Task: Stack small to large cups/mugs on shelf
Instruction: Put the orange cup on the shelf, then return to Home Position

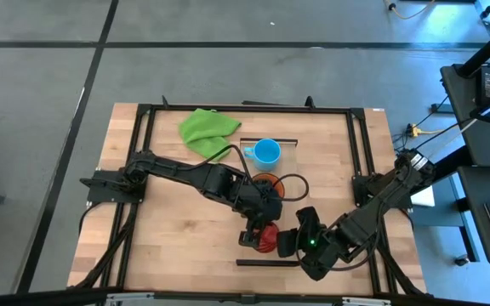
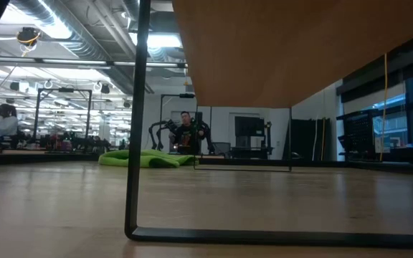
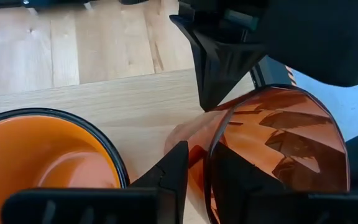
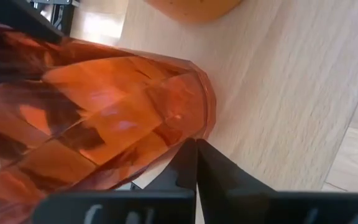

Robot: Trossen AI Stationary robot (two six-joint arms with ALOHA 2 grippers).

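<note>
The translucent red ribbed cup is on the pale shelf board, near the board's near end bar. My left gripper is shut on it from above. My right gripper is shut, right beside the cup on the cup's right. The orange mug stands just beyond the cup, partly under my left arm. The light-blue mug stands farther along the shelf, handle to the left. My left gripper pinches the red cup's rim wall, one finger inside the cup and one outside, coming from above and pointing down. The cup's mouth faces up. My right gripper's shut fingers meet the cup's outer ribbed wall from the right; whether they press it cannot be told.
A green cloth lies on the tabletop at the far side, left of the shelf. A black cable loops by the orange mug. The low view looks under the shelf, past its dark leg bar.
</note>
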